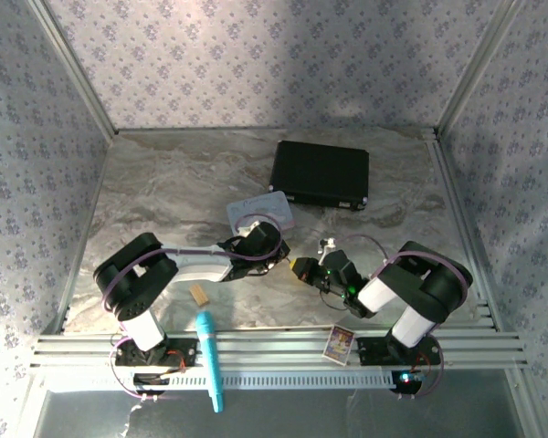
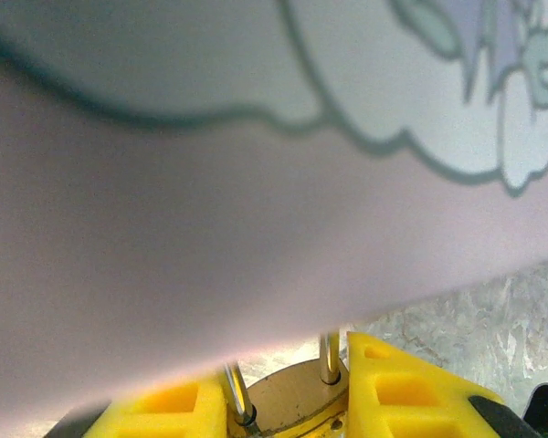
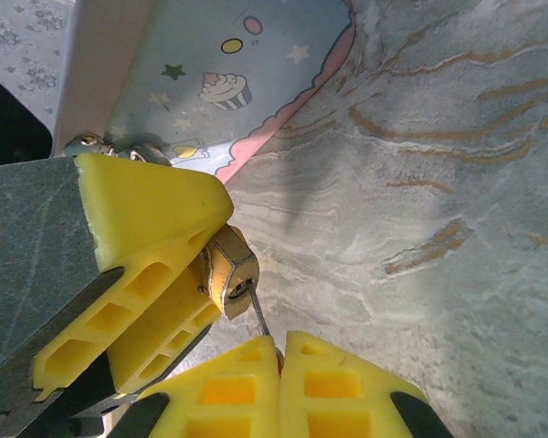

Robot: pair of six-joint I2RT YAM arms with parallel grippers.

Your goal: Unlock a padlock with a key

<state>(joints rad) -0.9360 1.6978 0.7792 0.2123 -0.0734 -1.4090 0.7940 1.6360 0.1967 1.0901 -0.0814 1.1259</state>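
The padlock (image 3: 226, 267), a small brass body, is pinched between the yellow fingers (image 3: 137, 246) of my left gripper (image 1: 279, 253). In the left wrist view its brass top (image 2: 297, 401) sits between the pads, with both silver shackle legs (image 2: 329, 359) seated in the body. My right gripper (image 3: 281, 342) is shut on the key (image 3: 259, 318). The key's thin silver blade runs up from the closed fingertips into the keyhole on the padlock's bottom face. The two grippers meet tip to tip just above the marbled table, at its middle (image 1: 303, 267).
A pastel tin (image 1: 260, 213) lies right behind the left gripper and looms close in the left wrist view (image 2: 256, 182). A black case (image 1: 321, 173) sits farther back. A tan block (image 1: 198, 294), a teal pen (image 1: 209, 360) and a small card box (image 1: 339, 344) lie near the front rail.
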